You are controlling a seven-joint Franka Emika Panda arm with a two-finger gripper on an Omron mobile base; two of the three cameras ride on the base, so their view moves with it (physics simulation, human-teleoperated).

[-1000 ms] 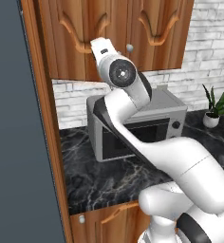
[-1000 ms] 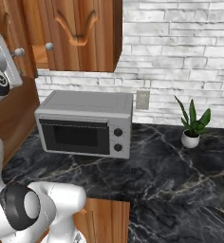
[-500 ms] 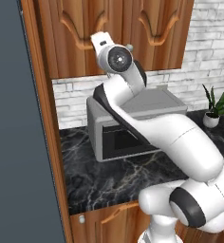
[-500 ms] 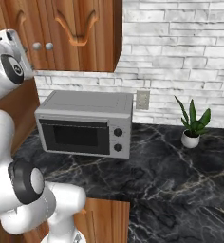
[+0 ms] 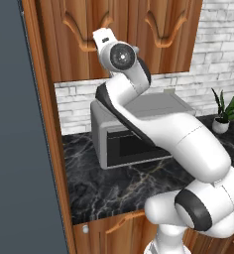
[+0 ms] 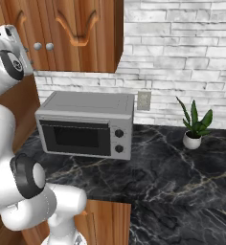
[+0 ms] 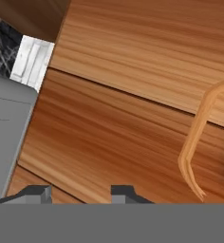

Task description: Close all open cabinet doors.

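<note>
The reddish-brown cabinet doors (image 5: 74,44) with arch carvings hang over the counter, and in both base views they lie in line with one another. Two round silver knobs (image 6: 37,46) sit side by side on the cabinet doors (image 6: 81,38). My arm reaches up, with its wrist (image 5: 120,55) in front of the doors' lower part. In the hand view a door (image 7: 133,95) is very close, its arch carving (image 7: 199,142) at the right. My gripper (image 7: 80,193) points at the wood. Its fingertips (image 7: 37,193) are apart with nothing between them.
A grey microwave (image 6: 86,127) stands on the black marble counter (image 6: 172,182) under the doors. A potted plant (image 6: 194,127) is at the right and a wall outlet (image 6: 144,99) is on the white brick. A tall dark panel (image 5: 15,124) lines the left side.
The arm has lifted and its elbow has swung upward, bringing the hand slightly higher against the doors. The fingers are still apart.
</note>
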